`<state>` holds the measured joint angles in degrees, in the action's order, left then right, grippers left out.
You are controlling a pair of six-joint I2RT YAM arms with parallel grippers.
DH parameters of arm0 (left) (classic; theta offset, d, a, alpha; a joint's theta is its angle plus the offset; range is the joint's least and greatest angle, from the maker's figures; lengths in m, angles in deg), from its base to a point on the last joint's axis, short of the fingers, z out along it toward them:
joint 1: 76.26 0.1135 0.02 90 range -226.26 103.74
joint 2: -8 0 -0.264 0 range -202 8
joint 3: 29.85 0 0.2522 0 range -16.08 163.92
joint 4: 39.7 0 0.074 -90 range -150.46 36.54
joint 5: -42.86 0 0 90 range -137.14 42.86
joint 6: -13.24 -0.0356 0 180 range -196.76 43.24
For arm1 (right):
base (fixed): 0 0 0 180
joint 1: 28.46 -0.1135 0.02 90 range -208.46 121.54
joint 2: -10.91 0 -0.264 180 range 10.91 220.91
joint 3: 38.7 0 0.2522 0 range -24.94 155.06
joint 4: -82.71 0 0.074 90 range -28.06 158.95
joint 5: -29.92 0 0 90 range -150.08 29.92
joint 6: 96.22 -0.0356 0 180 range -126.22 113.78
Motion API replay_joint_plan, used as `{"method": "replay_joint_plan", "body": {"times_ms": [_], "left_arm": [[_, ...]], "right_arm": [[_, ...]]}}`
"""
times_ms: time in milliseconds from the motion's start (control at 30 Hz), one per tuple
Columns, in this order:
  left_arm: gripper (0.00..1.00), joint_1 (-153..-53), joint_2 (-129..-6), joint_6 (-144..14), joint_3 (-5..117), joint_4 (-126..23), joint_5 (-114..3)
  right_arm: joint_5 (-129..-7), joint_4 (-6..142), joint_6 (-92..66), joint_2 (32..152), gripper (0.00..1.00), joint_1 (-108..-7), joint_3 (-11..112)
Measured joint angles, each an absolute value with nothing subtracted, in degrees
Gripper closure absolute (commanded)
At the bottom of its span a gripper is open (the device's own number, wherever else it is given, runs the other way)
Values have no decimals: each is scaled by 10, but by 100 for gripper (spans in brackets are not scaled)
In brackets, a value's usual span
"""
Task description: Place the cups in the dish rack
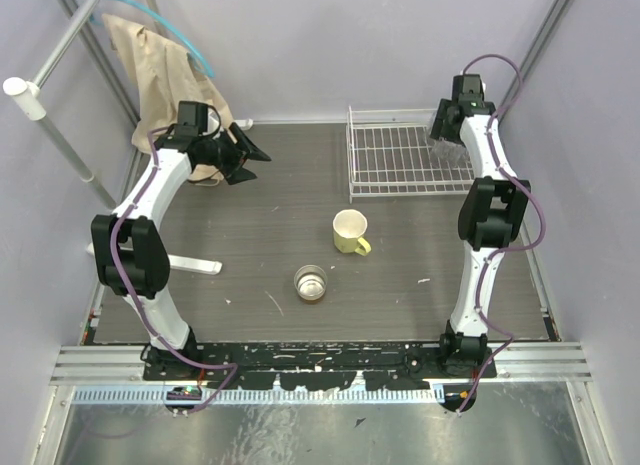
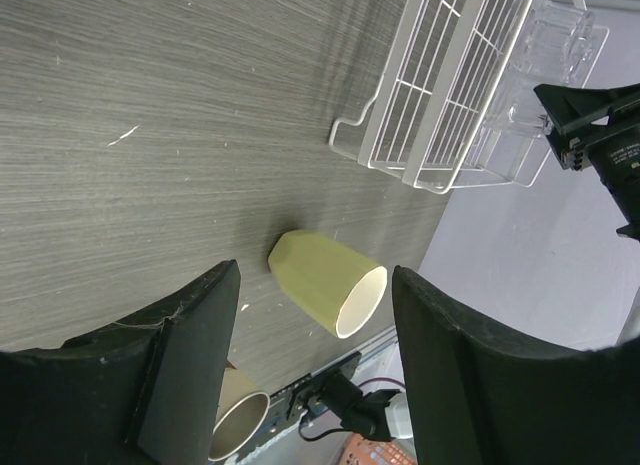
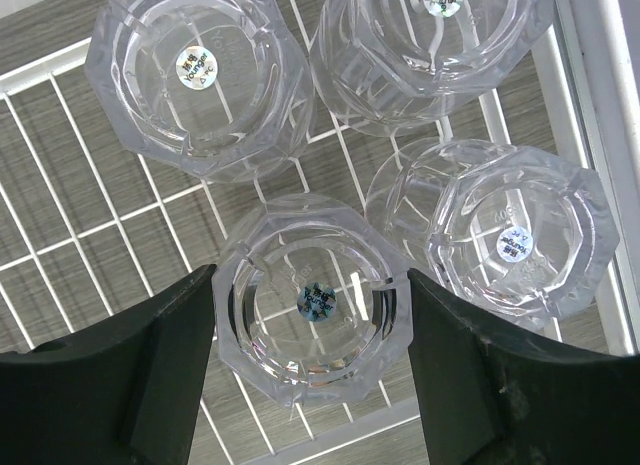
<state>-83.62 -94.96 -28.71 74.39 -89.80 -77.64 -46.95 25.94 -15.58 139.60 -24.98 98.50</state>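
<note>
Grey wood-grain tabletop carries everything we see. At its far right stands the white wire dish rack, well apart from the brown cup in the middle.

We find the left gripper hanging over the far left of the tabletop with its fingers spread and nothing between them. The right gripper sits above the rack's right end. Its fingers meet the sides of one tumbler, so we read it as grasping that glass.

The pale yellow mug stands upright on the tabletop just in front of the rack, its handle towards the near right. Nearer to the arms and slightly left of it stands the metallic-brown cup, mouth up.

Three more clear tumblers sit on the rack's grid, crowded close around the held one.
</note>
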Motion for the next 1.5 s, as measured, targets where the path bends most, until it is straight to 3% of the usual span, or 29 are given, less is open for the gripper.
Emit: {"method": "replay_joint_plan", "body": {"times_ms": [500, 567, 733, 867, 1300, 1500], "left_arm": [[30, -831, -950, -287, 744, -898, -776], [30, -831, -950, -287, 744, -898, -776], [30, -830, -950, -289, 744, -899, -776], [30, -829, -950, -290, 744, -900, -776], [28, -842, -950, -322, 744, -943, -759], [27, -853, -950, -329, 744, -949, -757]], "right_arm": [[-453, 260, -149, 1403, 72, -255, 985], [-451, 260, -149, 1403, 68, -258, 985], [-445, 260, -147, 1403, 43, -259, 985], [-444, 260, -147, 1403, 31, -259, 985], [-432, 260, -148, 1402, 10, -262, 984], [-426, 260, -149, 1387, 9, -262, 967]]}}
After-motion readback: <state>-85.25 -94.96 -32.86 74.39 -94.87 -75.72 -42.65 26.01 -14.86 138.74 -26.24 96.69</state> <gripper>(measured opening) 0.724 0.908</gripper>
